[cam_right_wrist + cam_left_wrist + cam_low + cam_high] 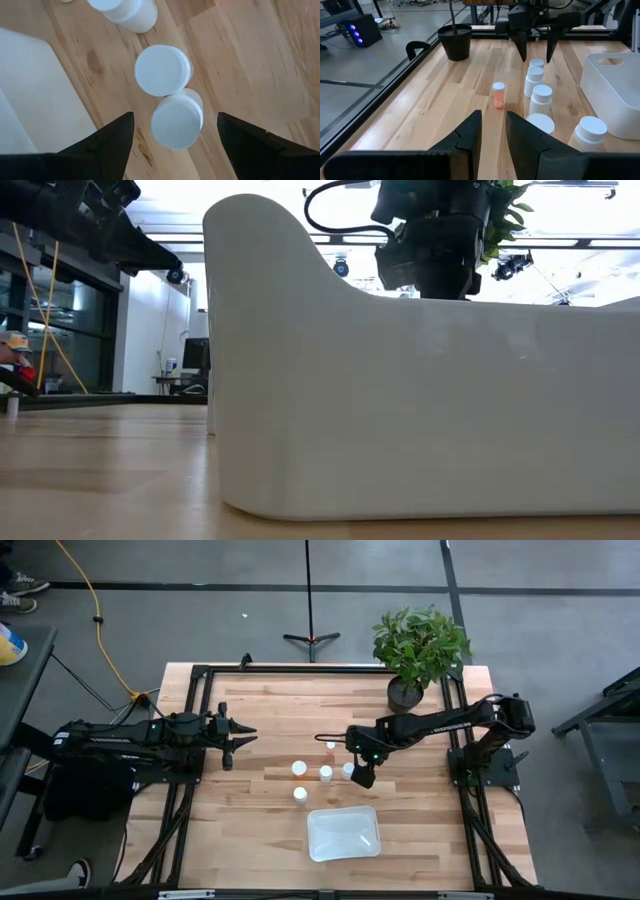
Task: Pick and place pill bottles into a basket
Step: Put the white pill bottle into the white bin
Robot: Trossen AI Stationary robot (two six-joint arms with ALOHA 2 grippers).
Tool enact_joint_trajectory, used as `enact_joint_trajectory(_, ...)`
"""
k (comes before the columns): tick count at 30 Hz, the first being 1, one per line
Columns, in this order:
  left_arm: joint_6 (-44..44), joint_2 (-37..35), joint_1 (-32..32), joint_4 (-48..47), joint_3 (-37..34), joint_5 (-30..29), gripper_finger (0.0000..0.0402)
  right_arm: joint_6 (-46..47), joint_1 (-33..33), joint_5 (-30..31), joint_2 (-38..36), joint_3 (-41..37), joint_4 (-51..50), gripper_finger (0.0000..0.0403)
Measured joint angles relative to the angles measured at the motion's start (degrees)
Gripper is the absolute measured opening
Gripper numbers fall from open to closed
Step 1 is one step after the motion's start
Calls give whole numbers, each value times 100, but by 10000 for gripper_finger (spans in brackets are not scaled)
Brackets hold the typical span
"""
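Right pincer spread above white-capped pill bottles

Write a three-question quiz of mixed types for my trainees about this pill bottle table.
1. True or false: the right gripper hangs open above a bottle.
2. Which bottle stands nearest the plant pot? A) the orange one B) the one nearest the tray
3. Fill in: the left gripper holds ____.

Key: 1 true; 2 A; 3 nothing.
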Motion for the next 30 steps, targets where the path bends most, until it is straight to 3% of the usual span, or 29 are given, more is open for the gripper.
enact_joint_trajectory(25,-17,0,-1,4,0,0,124,50,0,-91,367,0,5,276)
enact_joint_trajectory(30,-24,0,-1,4,0,-1,124,150,0,-101,365,0,-17,253)
